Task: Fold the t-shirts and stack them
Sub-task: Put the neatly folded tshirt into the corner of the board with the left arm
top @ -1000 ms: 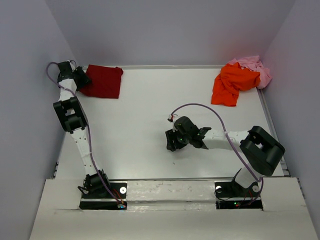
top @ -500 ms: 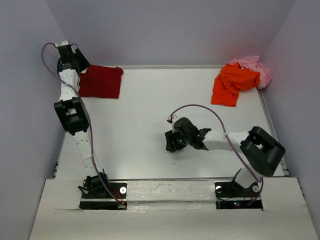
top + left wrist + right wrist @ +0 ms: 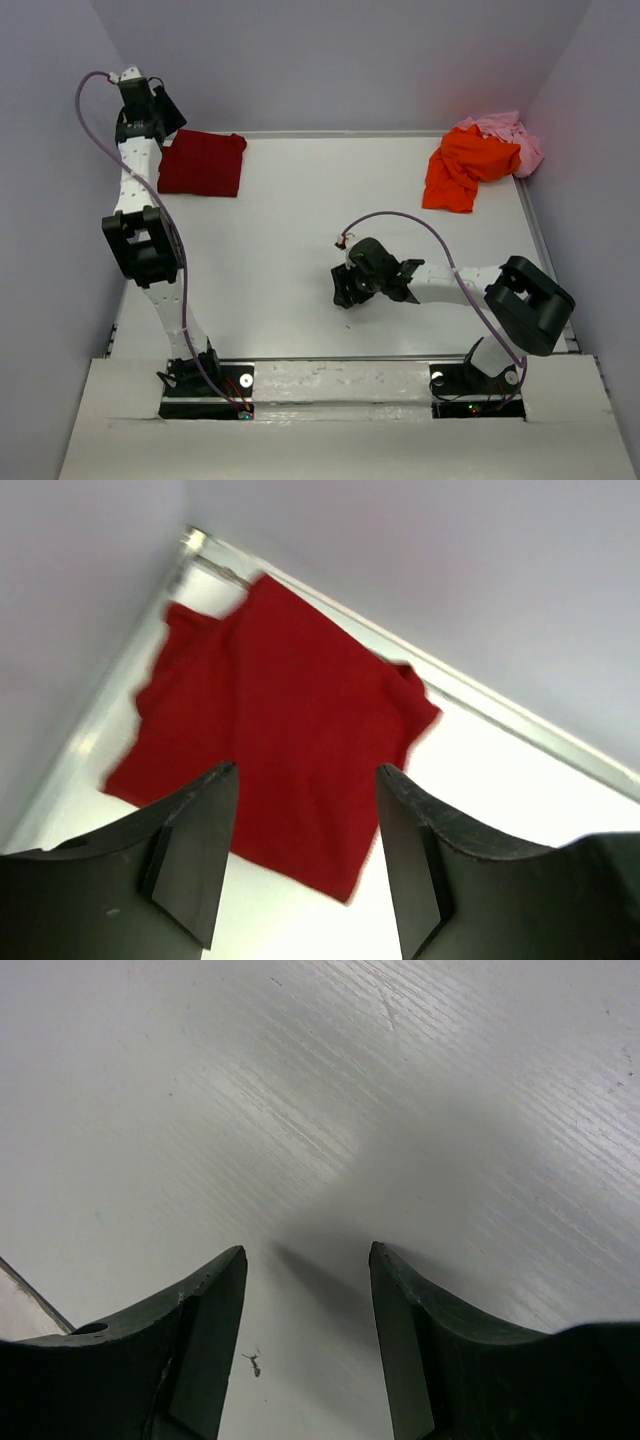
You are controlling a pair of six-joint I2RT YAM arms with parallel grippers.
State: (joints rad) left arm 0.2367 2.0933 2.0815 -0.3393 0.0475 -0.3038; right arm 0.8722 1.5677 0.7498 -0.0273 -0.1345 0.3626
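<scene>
A white tabletop (image 3: pixel 300 220) enclosed by pale grey walls is seen from above, with two black and white robot arms bolted at its near edge. A dark red cloth t-shirt (image 3: pixel 203 163) lies flat in the far left corner, folded into a neat, roughly rectangular shape, with its far edge close to the metal rail along the back wall. In the far right corner, well apart from it, a bright orange cloth t-shirt (image 3: pixel 465 165) sits in a crumpled heap. It touches and partly covers a pale pink cloth t-shirt (image 3: pixel 510 135), also bunched up, which is pressed against the right wall. The left arm reaches tall along the left wall, a thin purple cable looping off it, and its tool (image 3: pixel 168 112) hangs above the left edge of the dark red shirt. In the left wrist view the two dark fingers stand wide apart with nothing between them, and the red shirt shows through the gap below, not touched. The right arm bends across the middle of the tabletop, and its tool (image 3: pixel 343 292) points down near the centre, far from all three shirts. In the right wrist view its fingers are likewise spread wide and hold nothing, with only bare white surface and their own soft shadow beneath.
</scene>
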